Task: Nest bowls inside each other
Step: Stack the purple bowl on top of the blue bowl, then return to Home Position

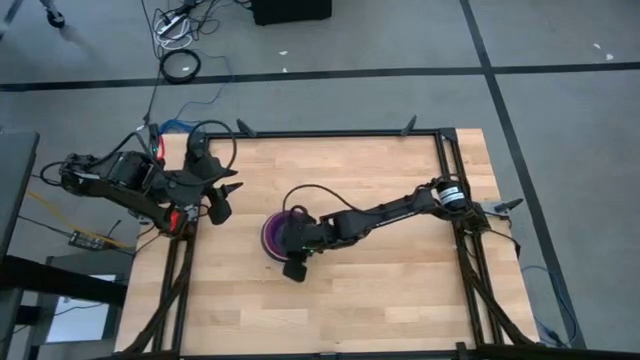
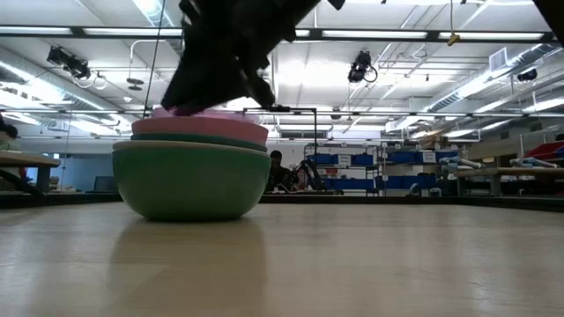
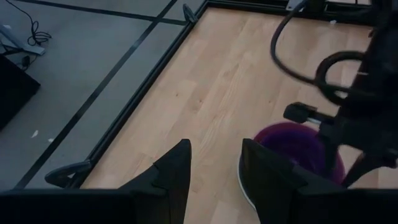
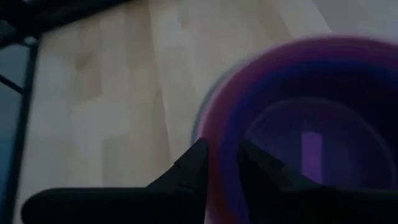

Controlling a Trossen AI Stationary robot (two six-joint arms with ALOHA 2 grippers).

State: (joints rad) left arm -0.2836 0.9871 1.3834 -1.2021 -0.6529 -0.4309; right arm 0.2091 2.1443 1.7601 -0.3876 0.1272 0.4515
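Right gripper (image 4: 221,165) at the rim of the purple bowl (image 4: 311,130), fingers narrowly apart with the rim between them.

On the wooden table (image 1: 400,290), left of centre, the bowls sit nested in 1 stack: a green bowl (image 2: 189,180) outermost, a teal rim and a pink bowl (image 2: 201,126) above it, purple innermost. The right arm reaches in over the stack. Left gripper (image 3: 214,165) hangs near the table's left edge, fingers apart, holding nothing.
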